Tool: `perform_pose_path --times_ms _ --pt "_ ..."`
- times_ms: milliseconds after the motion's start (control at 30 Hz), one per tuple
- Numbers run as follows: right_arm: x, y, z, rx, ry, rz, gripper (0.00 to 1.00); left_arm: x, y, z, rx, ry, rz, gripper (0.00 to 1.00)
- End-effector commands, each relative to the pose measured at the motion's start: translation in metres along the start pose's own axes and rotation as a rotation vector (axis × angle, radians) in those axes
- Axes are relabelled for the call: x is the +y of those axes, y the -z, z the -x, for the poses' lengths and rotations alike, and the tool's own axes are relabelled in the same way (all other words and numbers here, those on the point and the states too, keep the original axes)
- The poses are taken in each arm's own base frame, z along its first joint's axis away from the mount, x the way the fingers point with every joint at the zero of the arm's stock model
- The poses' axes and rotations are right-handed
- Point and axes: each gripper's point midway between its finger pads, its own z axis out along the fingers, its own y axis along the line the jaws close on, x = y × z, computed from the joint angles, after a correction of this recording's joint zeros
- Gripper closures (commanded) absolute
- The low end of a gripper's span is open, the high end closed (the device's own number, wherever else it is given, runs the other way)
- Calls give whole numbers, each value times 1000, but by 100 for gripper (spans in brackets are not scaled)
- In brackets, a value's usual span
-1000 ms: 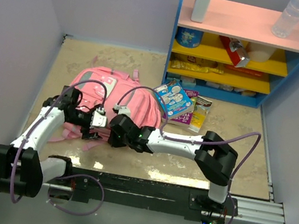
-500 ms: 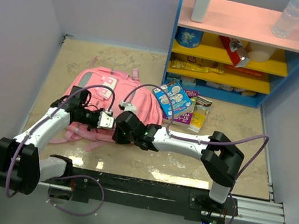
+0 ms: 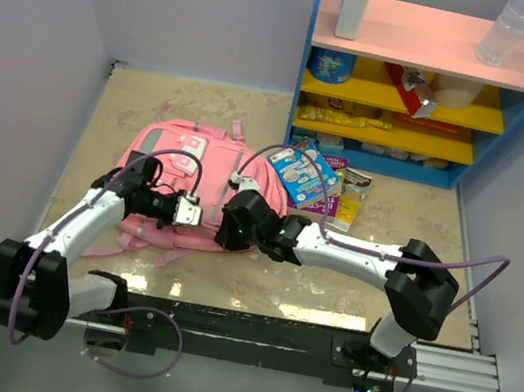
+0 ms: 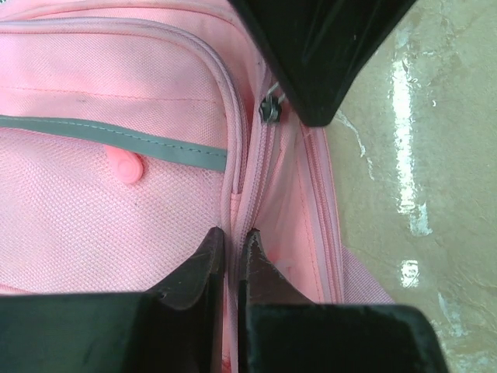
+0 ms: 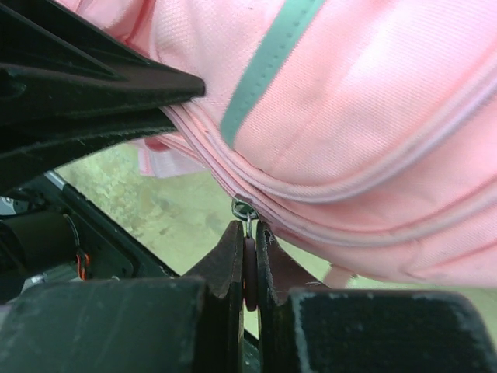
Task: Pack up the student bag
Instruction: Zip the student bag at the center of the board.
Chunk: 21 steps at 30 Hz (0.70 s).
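The pink student bag lies flat on the floor, front patch up. My left gripper is shut on a fold of pink fabric beside the zipper track; from above it sits at the bag's near edge. My right gripper is shut on the dark zipper pull, which hangs from the metal slider. From above it meets the bag's near right corner. In the left wrist view the slider shows just under the right gripper's black fingers. The zipper track between the two grippers looks parted.
A blue picture packet, a purple book and a yellow packet lie right of the bag. The blue shelf unit with snacks stands at the back right. Walls close in on the left and behind.
My left gripper went from open to shut on the bag's fabric near the zipper. My right gripper, still holding the pull, moved to the right along the bag's near edge.
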Motion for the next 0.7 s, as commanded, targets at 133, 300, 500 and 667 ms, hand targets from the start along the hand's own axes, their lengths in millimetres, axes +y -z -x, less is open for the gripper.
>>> perform_pose_path --times_ms 133,300,500,667 --pt "-67 34 29 -62 57 -201 100 -13 55 -92 337 128 -3 100" --pt "-71 30 43 -89 57 -211 100 -13 88 -108 355 163 17 100" --pt "-68 26 79 -145 90 -226 100 -9 106 -119 385 159 26 100" --pt "-90 27 97 -175 135 -315 100 11 121 -123 394 138 73 100"
